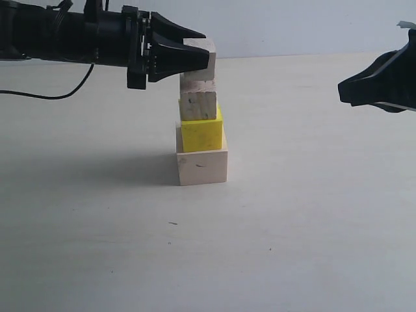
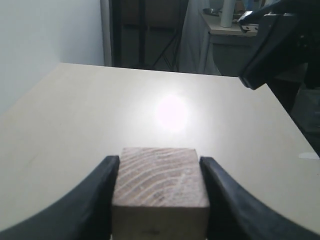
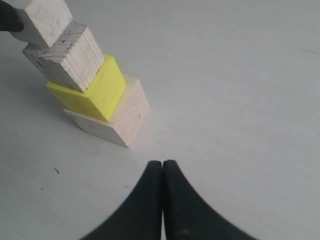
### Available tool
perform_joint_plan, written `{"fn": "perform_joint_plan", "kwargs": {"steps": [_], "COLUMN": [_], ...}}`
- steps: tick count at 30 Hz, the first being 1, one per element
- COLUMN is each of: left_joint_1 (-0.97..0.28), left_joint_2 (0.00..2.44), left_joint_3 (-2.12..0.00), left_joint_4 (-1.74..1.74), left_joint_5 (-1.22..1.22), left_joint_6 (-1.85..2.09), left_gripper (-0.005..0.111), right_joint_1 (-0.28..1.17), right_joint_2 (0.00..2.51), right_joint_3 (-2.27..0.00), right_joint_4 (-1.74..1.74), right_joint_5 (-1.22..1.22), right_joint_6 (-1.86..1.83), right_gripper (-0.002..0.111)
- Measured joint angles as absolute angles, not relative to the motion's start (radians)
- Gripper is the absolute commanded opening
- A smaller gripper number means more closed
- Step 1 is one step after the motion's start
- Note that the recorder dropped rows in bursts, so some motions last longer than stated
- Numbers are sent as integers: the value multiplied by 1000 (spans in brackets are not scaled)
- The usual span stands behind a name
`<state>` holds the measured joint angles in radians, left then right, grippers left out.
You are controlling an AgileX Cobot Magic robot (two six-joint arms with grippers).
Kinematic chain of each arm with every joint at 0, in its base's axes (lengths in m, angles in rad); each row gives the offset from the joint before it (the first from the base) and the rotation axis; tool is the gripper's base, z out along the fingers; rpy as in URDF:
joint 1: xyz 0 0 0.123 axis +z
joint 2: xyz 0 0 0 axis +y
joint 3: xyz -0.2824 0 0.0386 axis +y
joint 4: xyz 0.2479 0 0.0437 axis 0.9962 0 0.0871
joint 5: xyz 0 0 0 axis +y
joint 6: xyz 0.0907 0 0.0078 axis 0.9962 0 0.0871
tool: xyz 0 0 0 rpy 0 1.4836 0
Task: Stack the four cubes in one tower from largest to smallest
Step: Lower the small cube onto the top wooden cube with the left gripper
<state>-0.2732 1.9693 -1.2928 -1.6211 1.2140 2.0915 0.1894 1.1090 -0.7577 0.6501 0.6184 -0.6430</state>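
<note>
Tabletop scene with a three-cube tower [image 1: 201,110] standing left of centre on a pale, matte, off-white table [image 1: 305,227]. The surface is bare around it apart from a few tiny dark specks, and a soft shadow [image 1: 97,172] spreads from the tower's base towards the left.

At the bottom sits the large pale wooden cube [image 1: 202,168]. The yellow cube [image 1: 202,133] rests on it, and a smaller speckled wooden cube [image 1: 198,103] rests on the yellow one. The top cube [image 1: 203,57], also pale wood, is held just above the cube below. The layers are slightly offset rather than flush.

The left gripper [image 1: 205,47], black, reaches in level from the left with its fingers pinching the top cube on two opposite faces. A thin black cable [image 1: 65,94] droops beneath its arm. The right gripper [image 1: 340,88] hangs well apart from the tower on the right, its two fingers pressed together and holding nothing.

A plain pale wall [image 1: 292,26] runs behind the table. From the left wrist, a bright glare spot [image 2: 171,112] shines on the tabletop. Beyond the table's far edge the room is dim, with dark upright frames [image 2: 142,32] and a pale hanging cloth [image 2: 192,40].
</note>
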Motion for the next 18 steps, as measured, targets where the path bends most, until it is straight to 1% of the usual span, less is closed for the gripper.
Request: {"fn": "perform_joint_plan", "kwargs": {"steps": [18], "left_joint_1": [-273], "left_joint_2": [1985], "left_joint_3": [-1293], "left_joint_4": [-1621], "left_joint_5": [1214], "left_joint_6": [2092], "left_gripper": [0], "right_joint_1": [189], "right_joint_2": [1109], "right_joint_3": [-758], "right_joint_4": [650], "right_joint_5": [618], "right_joint_6": [-643], "right_gripper": [0]}}
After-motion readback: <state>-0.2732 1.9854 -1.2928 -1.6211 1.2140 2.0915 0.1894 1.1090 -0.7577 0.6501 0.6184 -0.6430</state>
